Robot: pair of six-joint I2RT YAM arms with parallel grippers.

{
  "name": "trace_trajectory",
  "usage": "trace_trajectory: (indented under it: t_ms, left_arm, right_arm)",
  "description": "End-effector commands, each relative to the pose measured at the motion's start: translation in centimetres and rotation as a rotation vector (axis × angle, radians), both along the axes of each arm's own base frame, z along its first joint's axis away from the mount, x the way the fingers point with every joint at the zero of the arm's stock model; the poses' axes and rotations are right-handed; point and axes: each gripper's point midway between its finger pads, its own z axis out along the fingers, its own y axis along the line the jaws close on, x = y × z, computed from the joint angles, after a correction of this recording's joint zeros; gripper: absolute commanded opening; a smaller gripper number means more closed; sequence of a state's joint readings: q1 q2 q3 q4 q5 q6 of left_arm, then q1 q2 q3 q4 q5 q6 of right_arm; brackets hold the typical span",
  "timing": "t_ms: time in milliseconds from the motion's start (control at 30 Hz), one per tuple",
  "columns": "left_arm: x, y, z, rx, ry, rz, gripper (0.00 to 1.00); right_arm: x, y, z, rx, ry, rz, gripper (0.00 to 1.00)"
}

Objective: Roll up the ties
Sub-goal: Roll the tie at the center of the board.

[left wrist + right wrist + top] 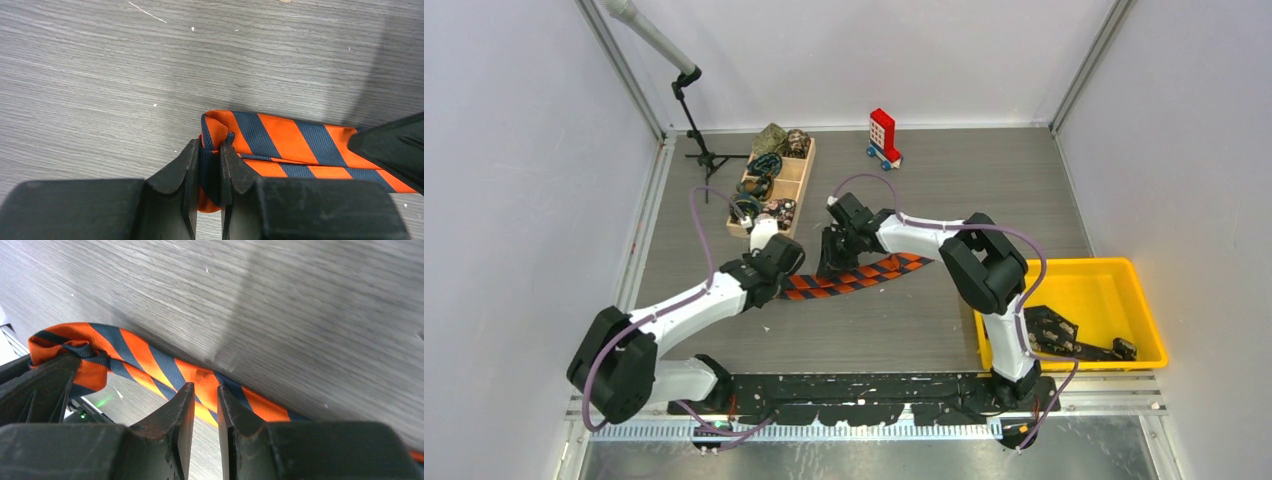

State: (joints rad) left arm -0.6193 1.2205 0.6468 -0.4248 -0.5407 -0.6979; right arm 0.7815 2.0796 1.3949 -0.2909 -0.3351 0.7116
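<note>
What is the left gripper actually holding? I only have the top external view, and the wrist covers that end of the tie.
Observer: The left gripper is shut on the end of the orange-striped tie; its wrist view shows fabric pinched between the fingers.
Operator: And the right?
Observer: The right gripper sits over the band further along, jaws nearly together. Its wrist view shows that it isn't pinching the fabric.
Operator: Roll started?
Observer: Barely. The end is doubled over into one small loop at the left gripper, and the band beyond it lies flat on the table.
</note>
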Motion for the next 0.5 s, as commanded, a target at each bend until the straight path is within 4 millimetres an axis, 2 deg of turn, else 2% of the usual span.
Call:
trace_trajectory:
  t_ms: [0, 167, 467]
  left_arm:
    - [0.7, 1.2, 1.3, 0.188, -0.038, 0.033, 0.0]
    - [0.9, 0.5, 0.8, 0.307, -0.026, 0.006, 0.0]
    - [1.1, -0.9, 0.3, 0.508, -0.042, -0.018, 0.0]
  right_arm:
    - [1.2, -2.3, 3.5, -0.048, -0.08, -0.051, 0.3]
    - [1.8, -4.8, 4.8, -0.053, -0.084, -0.114, 0.32]
    - [2.6, -8.3, 5.5, -0.047, -0.072, -0.189, 0.33]
